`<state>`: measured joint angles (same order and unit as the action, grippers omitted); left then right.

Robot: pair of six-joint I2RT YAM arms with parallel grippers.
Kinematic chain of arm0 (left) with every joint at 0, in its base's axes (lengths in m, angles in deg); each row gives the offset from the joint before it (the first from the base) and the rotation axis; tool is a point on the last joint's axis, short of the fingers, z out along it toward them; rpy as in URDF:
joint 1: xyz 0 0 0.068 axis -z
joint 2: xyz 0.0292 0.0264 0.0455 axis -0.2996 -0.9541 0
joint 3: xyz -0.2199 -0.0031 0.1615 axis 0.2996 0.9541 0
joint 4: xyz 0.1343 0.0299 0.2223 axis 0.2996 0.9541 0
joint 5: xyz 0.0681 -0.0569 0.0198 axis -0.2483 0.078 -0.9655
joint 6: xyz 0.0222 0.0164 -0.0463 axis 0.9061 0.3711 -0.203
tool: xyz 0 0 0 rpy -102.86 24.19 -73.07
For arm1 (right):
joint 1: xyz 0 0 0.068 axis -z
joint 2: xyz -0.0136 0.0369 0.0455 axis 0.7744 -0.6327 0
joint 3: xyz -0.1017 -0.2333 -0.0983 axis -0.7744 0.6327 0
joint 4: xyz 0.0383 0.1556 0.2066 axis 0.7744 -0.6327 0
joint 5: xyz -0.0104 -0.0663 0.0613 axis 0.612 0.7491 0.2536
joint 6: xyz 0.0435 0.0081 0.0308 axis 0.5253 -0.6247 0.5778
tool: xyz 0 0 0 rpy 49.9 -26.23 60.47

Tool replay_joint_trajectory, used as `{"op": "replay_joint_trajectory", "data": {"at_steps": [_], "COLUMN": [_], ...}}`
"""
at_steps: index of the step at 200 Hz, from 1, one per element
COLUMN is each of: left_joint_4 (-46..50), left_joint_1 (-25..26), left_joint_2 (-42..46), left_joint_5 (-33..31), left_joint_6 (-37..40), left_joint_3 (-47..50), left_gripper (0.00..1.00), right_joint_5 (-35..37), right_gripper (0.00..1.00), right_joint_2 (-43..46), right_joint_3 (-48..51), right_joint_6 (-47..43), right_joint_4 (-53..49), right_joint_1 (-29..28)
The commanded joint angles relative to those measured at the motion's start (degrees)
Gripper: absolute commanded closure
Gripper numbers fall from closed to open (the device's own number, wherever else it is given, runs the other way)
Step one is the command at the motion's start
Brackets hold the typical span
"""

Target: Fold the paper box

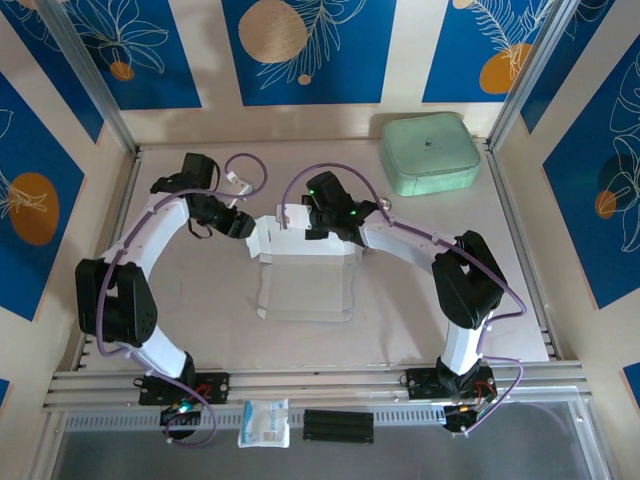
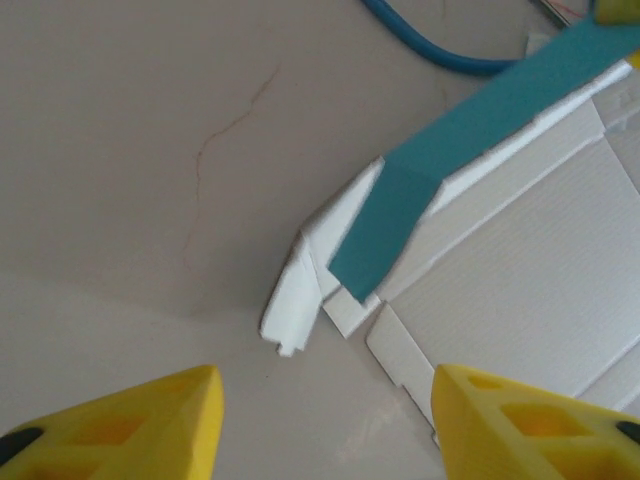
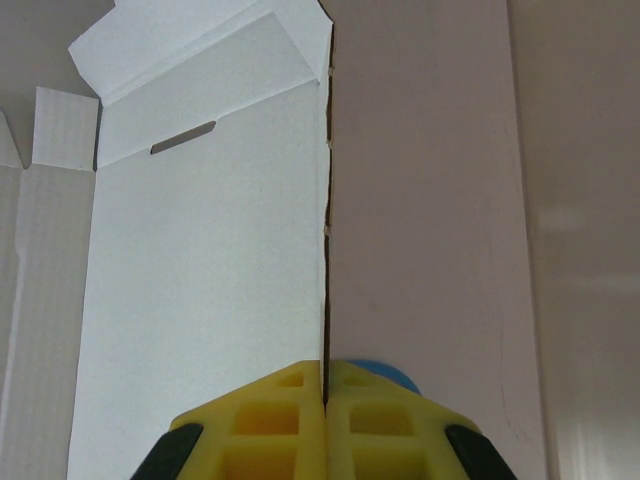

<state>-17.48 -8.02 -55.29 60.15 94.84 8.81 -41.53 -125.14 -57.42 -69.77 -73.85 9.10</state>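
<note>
Left tool agape beside paper box, right tool tight on its edge, mint-green case beyond.

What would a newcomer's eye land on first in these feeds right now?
The flat white paper box lies dead centre in the top view, with one flap lifted and its teal side showing. The right tool is shut on an edge at the box's far side, while the left tool stands open just short of its left corner. A mint-green case sits at the table's far right corner.
</note>
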Motion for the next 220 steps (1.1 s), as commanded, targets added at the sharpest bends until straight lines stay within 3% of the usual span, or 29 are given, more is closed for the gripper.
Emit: {"op": "replay_joint_trajectory", "data": {"at_steps": [1, 32, 114, 189, 220], "left_joint_4": [-1.41, -1.34, 1.10, 1.97, 0.03], "left_joint_1": [-0.36, -0.44, 0.15, 0.96, 1.14], "left_joint_2": [-1.82, -4.81, -8.31, -6.23, -4.69], "left_joint_5": [1.05, -1.14, 5.88, 3.33, 4.46], "left_joint_6": [1.75, 2.63, 2.47, 3.26, 1.46], "left_joint_3": [-2.03, -2.81, -3.91, -0.95, 0.05], "left_gripper": [0.46, 0.49, 0.62, 0.62, 0.75], "right_joint_5": [-0.94, -1.07, -1.53, 0.16, 0.02], "right_gripper": [1.00, 1.00, 1.00, 1.00, 1.00], "right_joint_2": [1.95, 2.27, 1.28, 0.76, 0.55], "right_joint_3": [-0.54, -0.64, -1.89, -3.99, -4.28], "right_joint_6": [-1.29, -1.85, -0.81, -2.46, -2.12], "right_joint_4": [-1.78, -2.18, -1.53, -0.94, -0.94], "right_joint_1": [-0.63, -0.61, -1.33, -0.58, -0.39]}}
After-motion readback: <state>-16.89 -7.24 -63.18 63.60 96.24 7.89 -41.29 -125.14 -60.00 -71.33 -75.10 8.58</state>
